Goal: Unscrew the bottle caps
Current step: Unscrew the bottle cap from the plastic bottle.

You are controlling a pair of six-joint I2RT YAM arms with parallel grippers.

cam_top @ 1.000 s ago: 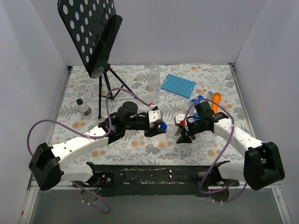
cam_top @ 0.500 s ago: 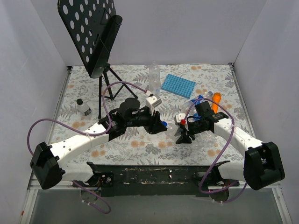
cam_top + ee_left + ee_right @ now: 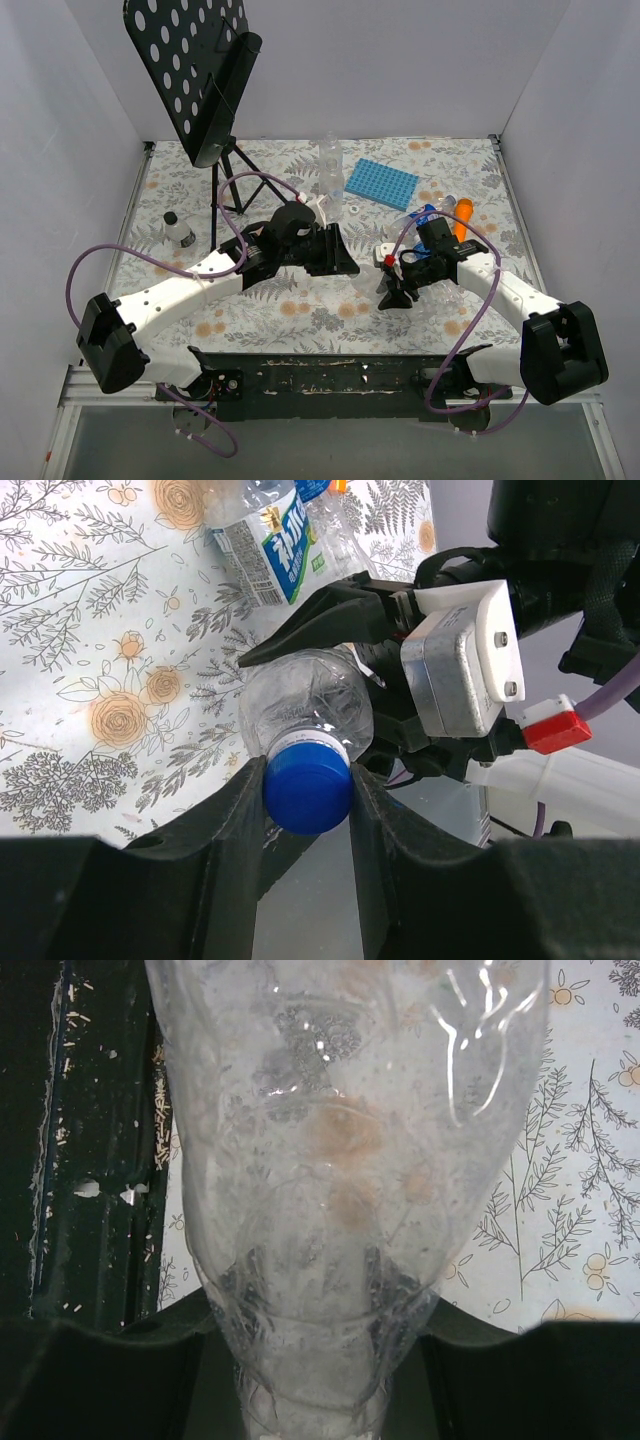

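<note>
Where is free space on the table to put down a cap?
Free: front cloth between the forearms, and the right corner behind the blue tray. Crowded: the middle, where the left tool grips the blue cap of the bottle in the right tool, plus bottles by the orange stick.

Two claws meet on one bottle (image 3: 340,1140) at the middle of the table (image 3: 300,310).
Its cap (image 3: 306,790) sits between the fingers of the left claw (image 3: 343,264), its body between those of the right claw (image 3: 396,290). Behind them are an upright bottle (image 3: 330,165) and a tray (image 3: 381,183) right of it. A labelled bottle (image 3: 275,540) and stick-shaped object (image 3: 462,218) lie further right, a music stand (image 3: 205,80) back left, a small jar (image 3: 178,230) before it.
</note>
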